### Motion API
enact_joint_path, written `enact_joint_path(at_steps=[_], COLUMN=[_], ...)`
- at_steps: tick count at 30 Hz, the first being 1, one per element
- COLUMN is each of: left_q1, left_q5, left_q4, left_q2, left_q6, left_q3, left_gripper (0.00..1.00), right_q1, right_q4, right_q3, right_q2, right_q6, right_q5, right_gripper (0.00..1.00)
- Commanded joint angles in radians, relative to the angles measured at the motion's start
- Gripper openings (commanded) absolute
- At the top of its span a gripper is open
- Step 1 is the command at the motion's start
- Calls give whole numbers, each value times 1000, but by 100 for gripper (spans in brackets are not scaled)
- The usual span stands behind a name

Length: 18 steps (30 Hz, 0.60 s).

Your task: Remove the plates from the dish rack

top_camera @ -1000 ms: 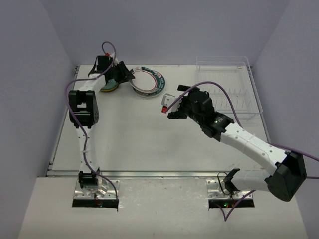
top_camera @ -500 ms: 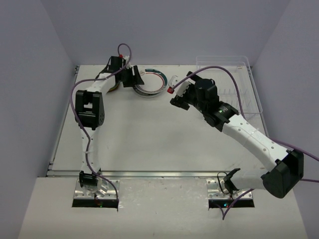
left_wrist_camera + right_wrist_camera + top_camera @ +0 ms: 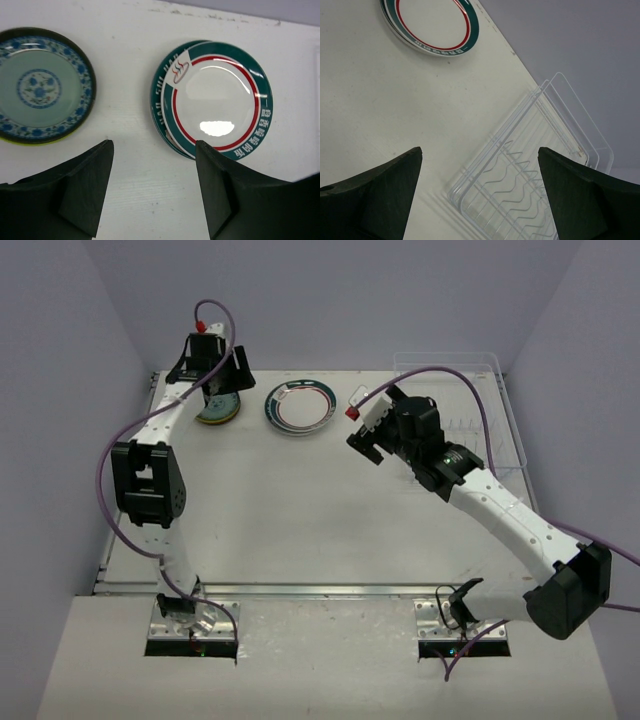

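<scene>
Two white plates with green and red rims (image 3: 300, 407) lie stacked flat on the table at the back, also in the left wrist view (image 3: 215, 100) and the right wrist view (image 3: 432, 22). A blue-patterned plate (image 3: 218, 412) (image 3: 42, 85) lies to their left. My left gripper (image 3: 222, 380) (image 3: 153, 150) hovers open above the bare table between the two, holding nothing. The clear dish rack (image 3: 470, 425) (image 3: 535, 170) stands at the back right, and the tines that show are bare. My right gripper (image 3: 367, 440) (image 3: 480, 150) hangs wide open over the table just left of the rack.
The table's back edge (image 3: 330, 371) and the wall run just behind the plates and the rack. The right arm's forearm (image 3: 490, 505) crosses the right half of the table and hides part of the rack's front.
My left gripper has opened, let go of the green-rimmed plate, which now lies flat on the stack, and pulled back to the left. The right arm has moved slightly towards the rack.
</scene>
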Motion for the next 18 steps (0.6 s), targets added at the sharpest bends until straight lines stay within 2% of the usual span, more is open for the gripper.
enact_joint_path(at_steps=[1,3,6,7,8,9,13,18], left_q1=[5,4,4,4,3,-1,-33,-39], left_q5=[-125,-134,-158,-149,-136,-120,-96,56], left_q4=[91,94,85,81,78,79,80,34], left_q2=[-132,-167,-220,-246,-289,-328,-462,-633], left_q6=[38,60,108,124,142,153,231,305], left_q3=[-57,-77,-115,-140,-175,-200,-362,-507], left_gripper=[64,66,76,84,97,99,100,100], right_q1=[-16,-24,-57,-65,-75,-86,-94,-91], right_q4=[-2,-18,-80,-92,-106,-118,-117,-66], right_q3=[32,44,90,99,106,113,105,70], right_q2=[-20,-11,16,28,46,59,100,142], right_q6=[77,117,217,259,293,331,426,517], right_q5=[-13,-31,-72,-91,-117,-140,-209,-274], right_gripper=[99,99,99,99,99,99,99,99])
